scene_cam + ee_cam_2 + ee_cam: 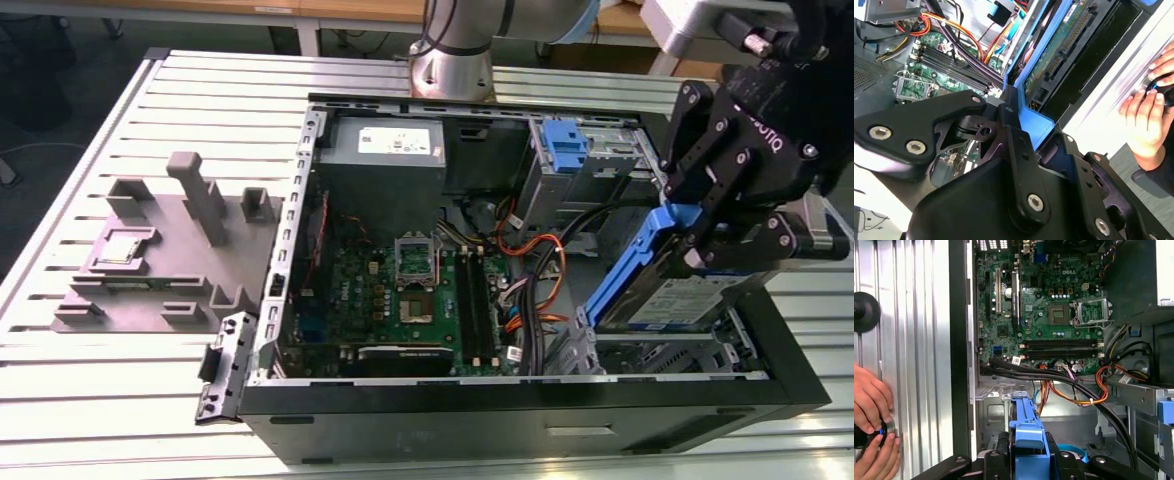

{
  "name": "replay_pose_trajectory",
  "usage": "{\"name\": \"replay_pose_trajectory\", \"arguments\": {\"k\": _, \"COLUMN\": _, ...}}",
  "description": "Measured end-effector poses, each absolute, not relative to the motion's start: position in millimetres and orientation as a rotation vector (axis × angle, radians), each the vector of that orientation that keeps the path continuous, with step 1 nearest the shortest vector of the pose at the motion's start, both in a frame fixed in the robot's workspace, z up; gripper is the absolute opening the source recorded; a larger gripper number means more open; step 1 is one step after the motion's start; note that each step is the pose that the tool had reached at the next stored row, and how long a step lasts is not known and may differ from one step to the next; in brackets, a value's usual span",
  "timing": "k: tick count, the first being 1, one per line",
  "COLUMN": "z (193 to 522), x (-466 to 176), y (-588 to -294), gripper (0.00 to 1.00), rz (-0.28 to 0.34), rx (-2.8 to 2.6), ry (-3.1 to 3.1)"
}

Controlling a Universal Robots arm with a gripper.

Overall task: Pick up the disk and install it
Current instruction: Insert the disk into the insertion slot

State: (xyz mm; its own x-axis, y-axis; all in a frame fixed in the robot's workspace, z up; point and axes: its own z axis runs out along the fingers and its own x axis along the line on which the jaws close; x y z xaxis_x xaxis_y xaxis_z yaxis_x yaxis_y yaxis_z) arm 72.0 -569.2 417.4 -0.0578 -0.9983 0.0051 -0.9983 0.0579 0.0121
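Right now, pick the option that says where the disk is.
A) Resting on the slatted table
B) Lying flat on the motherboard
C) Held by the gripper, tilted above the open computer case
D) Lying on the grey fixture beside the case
C: in the exterior view the gripper is clamped on the disk, which hangs tilted above the open computer case at the exterior view's right.

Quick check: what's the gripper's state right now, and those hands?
Gripper: shut on the disk, held tilted over the open case.
Person's hands: around a small black object beside the case.
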Motion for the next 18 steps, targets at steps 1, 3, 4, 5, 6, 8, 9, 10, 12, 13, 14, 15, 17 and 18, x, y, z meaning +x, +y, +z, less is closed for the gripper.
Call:
{"name": "replay_pose_trajectory", "arguments": {"k": 1, "z": 416.2, "x": 72.0, "y": -569.4, "gripper": 0.37, "rz": -0.008, "rx": 2.148, "ry": -2.276}}
{"name": "replay_pose_trajectory", "arguments": {"k": 3, "z": 414.0, "x": 72.0, "y": -569.7, "gripper": 0.37, "rz": -0.008, "rx": 2.148, "ry": -2.276}}
{"name": "replay_pose_trajectory", "arguments": {"k": 4, "z": 412.9, "x": 72.0, "y": -569.9, "gripper": 0.37, "rz": -0.008, "rx": 2.148, "ry": -2.276}}
{"name": "replay_pose_trajectory", "arguments": {"k": 5, "z": 411.9, "x": 72.0, "y": -570.0, "gripper": 0.37, "rz": -0.008, "rx": 2.148, "ry": -2.276}}
{"name": "replay_pose_trajectory", "arguments": {"k": 6, "z": 410.8, "x": 72.0, "y": -570.2, "gripper": 0.37, "rz": -0.008, "rx": 2.148, "ry": -2.276}}
{"name": "replay_pose_trajectory", "arguments": {"k": 8, "z": 408.7, "x": 72.0, "y": -570.6, "gripper": 0.37, "rz": -0.008, "rx": 2.148, "ry": -2.276}}
{"name": "replay_pose_trajectory", "arguments": {"k": 9, "z": 407.7, "x": 72.0, "y": -570.8, "gripper": 0.37, "rz": -0.008, "rx": 2.148, "ry": -2.276}}
{"name": "replay_pose_trajectory", "arguments": {"k": 10, "z": 406.6, "x": 72.0, "y": -571.0, "gripper": 0.37, "rz": -0.008, "rx": 2.148, "ry": -2.276}}
{"name": "replay_pose_trajectory", "arguments": {"k": 12, "z": 404.5, "x": 72.0, "y": -571.3, "gripper": 0.37, "rz": -0.008, "rx": 2.148, "ry": -2.276}}
{"name": "replay_pose_trajectory", "arguments": {"k": 13, "z": 403.4, "x": 72.0, "y": -571.5, "gripper": 0.37, "rz": -0.008, "rx": 2.148, "ry": -2.276}}
{"name": "replay_pose_trajectory", "arguments": {"k": 14, "z": 402.3, "x": 72.0, "y": -571.7, "gripper": 0.37, "rz": -0.008, "rx": 2.148, "ry": -2.276}}
{"name": "replay_pose_trajectory", "arguments": {"k": 15, "z": 401.2, "x": 72.0, "y": -571.8, "gripper": 0.37, "rz": -0.008, "rx": 2.148, "ry": -2.276}}
{"name": "replay_pose_trajectory", "arguments": {"k": 17, "z": 398.8, "x": 72.0, "y": -572.1, "gripper": 0.37, "rz": -0.008, "rx": 2.148, "ry": -2.276}}
{"name": "replay_pose_trajectory", "arguments": {"k": 18, "z": 397.6, "x": 72.0, "y": -572.2, "gripper": 0.37, "rz": -0.008, "rx": 2.148, "ry": -2.276}}
